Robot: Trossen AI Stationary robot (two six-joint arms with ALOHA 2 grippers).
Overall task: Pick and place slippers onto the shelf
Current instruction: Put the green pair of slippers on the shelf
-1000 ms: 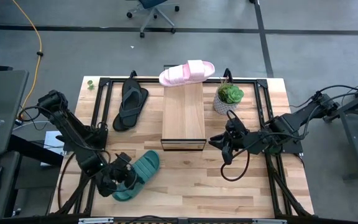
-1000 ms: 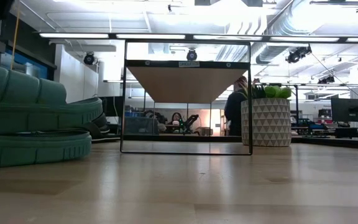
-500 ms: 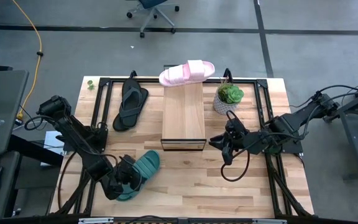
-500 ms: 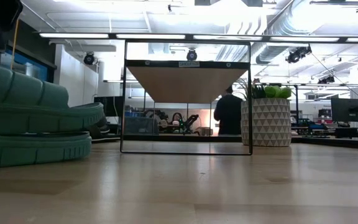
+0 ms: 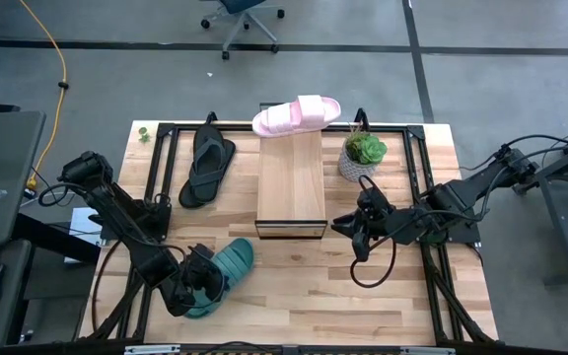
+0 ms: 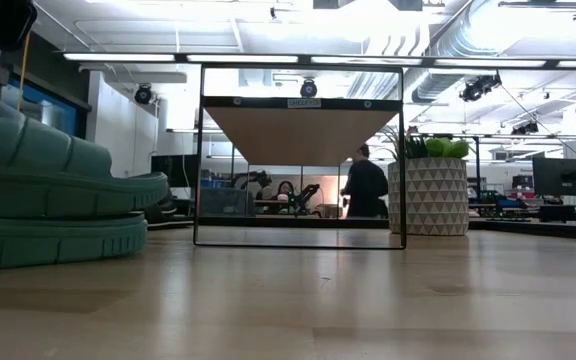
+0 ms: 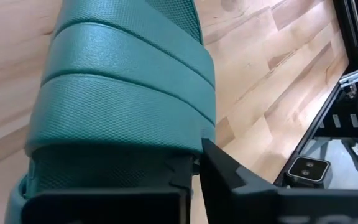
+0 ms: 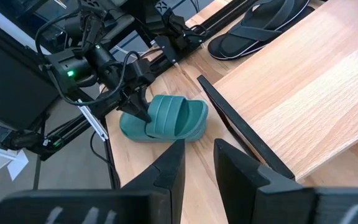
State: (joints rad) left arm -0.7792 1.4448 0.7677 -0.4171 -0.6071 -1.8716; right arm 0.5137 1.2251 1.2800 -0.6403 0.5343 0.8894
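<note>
- Lower left of the high view: left gripper (image 5: pixel 197 286) clamped on the teal slipper (image 5: pixel 221 273).
- Centre right: right gripper (image 5: pixel 356 235) hovers, fingers slightly apart, empty.
- Centre: shelf (image 5: pixel 291 182).
- Top: pink slipper (image 5: pixel 297 115) on the shelf's far end; black flip-flop (image 5: pixel 206 166) at upper left.

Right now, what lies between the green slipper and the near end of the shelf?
Only bare tabletop lies between the green slipper and the shelf; the high view shows this.

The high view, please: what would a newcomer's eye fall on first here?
Probably the left gripper shut on the teal slipper at the table's near left. Next, the pink slipper lying across the far end of the shelf, with the black flip-flop left of it.
</note>
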